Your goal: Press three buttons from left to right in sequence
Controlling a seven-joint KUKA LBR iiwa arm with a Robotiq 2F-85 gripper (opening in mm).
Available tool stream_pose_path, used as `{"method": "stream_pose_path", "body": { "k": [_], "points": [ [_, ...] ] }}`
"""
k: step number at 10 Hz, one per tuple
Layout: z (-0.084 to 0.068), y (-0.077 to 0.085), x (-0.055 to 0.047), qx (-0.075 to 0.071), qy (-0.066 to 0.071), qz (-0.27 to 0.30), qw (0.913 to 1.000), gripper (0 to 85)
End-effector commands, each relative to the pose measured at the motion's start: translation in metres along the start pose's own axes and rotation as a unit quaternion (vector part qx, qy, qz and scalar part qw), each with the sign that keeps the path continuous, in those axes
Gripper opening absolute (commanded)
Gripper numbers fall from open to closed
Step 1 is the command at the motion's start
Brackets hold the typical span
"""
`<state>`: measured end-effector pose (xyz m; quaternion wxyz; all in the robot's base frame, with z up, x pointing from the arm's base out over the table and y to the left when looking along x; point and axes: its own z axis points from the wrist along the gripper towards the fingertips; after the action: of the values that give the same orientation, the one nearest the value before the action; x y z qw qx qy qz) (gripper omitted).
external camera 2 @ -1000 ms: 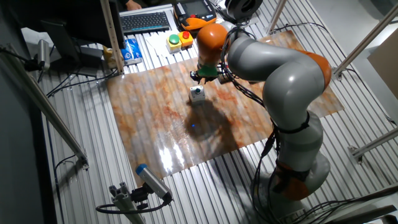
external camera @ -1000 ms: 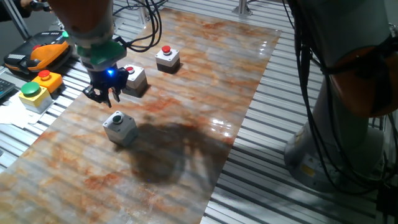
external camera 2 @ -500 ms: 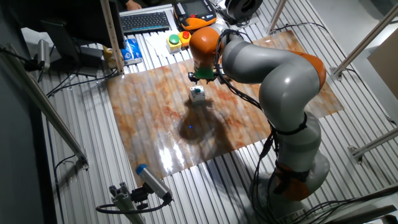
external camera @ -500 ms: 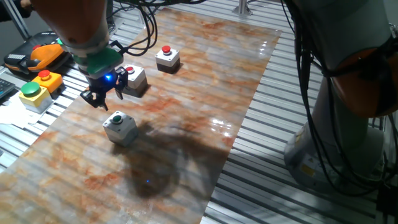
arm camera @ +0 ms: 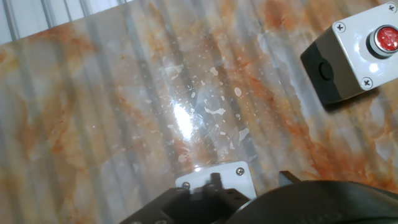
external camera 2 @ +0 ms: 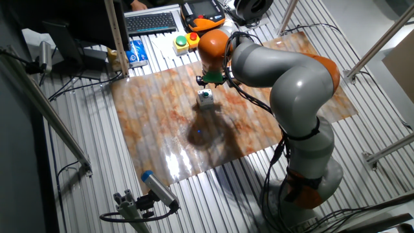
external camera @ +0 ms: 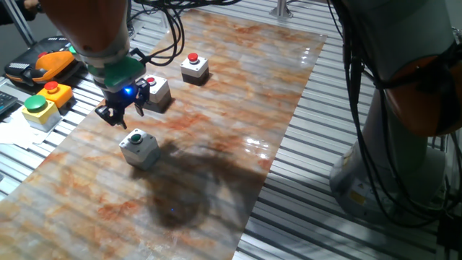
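Note:
Three light-grey button boxes stand on the marbled board. The left one has a green cap (external camera: 136, 138), the middle one (external camera: 155, 89) and the far one (external camera: 194, 66) have red caps. My gripper (external camera: 121, 113), lit blue at its base, hangs just above and behind the green-capped box and does not touch it. In the other fixed view the gripper (external camera 2: 209, 82) sits right behind the green-capped box (external camera 2: 206, 98). The hand view shows a red-capped box (arm camera: 364, 48) at the top right and a white box top (arm camera: 214, 179) at the bottom, partly hidden by my hand. One fixed view shows the fingertip gap.
A yellow box with a big green button (external camera: 36, 109) and a yellow-orange box with a red button (external camera: 55, 92) lie off the board at the left. An orange-black pendant (external camera: 43, 63) lies behind them. The robot's base (external camera: 404, 144) and cables stand at the right.
The gripper has opened a little and stayed near the green-capped box, whose green cap now shows. In the last half second it has hardly moved.

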<state>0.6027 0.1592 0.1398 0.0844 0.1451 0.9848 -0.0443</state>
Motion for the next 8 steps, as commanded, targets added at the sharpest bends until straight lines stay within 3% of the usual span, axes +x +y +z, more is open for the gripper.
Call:
{"method": "stream_pose_path", "body": {
  "k": [1,8],
  "points": [
    [0.0002,0.0002,0.0001,0.0,0.0,0.0,1.0,34.0],
    [0.0011,0.0008,0.0002,-0.006,0.004,0.006,1.0,34.0]
  ]
}}
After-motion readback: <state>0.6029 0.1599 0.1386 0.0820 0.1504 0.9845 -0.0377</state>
